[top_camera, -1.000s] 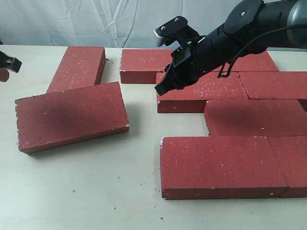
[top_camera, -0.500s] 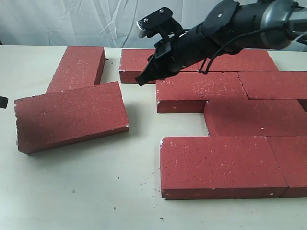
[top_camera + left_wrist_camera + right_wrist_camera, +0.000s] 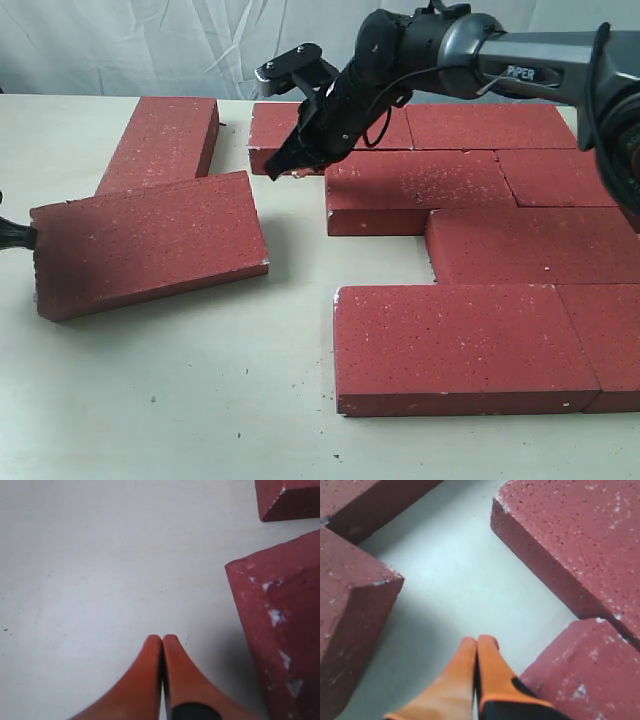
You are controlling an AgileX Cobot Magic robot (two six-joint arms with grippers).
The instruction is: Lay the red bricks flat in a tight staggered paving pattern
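Apparently closing gaps: left jaws and right jaws clenched empty; next, shove the skewed brick (image 3: 150, 242) square against the paving (image 3: 520, 245).

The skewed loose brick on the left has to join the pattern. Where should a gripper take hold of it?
Probably across the skewed brick near its left end, coming from above, jaws on the two long side faces. It lies tilted, its rear edge raised, and the neighbouring brick crowds the rear face further right.
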